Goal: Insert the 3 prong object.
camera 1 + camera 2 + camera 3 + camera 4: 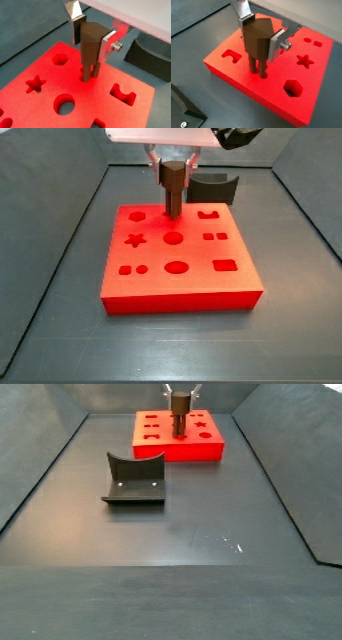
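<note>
The 3 prong object [91,45] is a slim dark-brown piece with thin prongs at its lower end. My gripper [91,31] is shut on its upper body and holds it upright over the red block [80,100]. The prong tips reach the block's top face at a small hole near the middle, in both wrist views [258,45]. In both side views the piece [174,190] stands upright on the block [178,263], with the gripper [179,396] above it. I cannot tell how deep the prongs sit.
The red block [271,85] has several shaped holes: a star [35,83], a hexagon [60,59], an oval [65,104]. A dark grey curved block [134,480] stands on the floor in front of the red block [178,436]. Dark walls enclose the floor.
</note>
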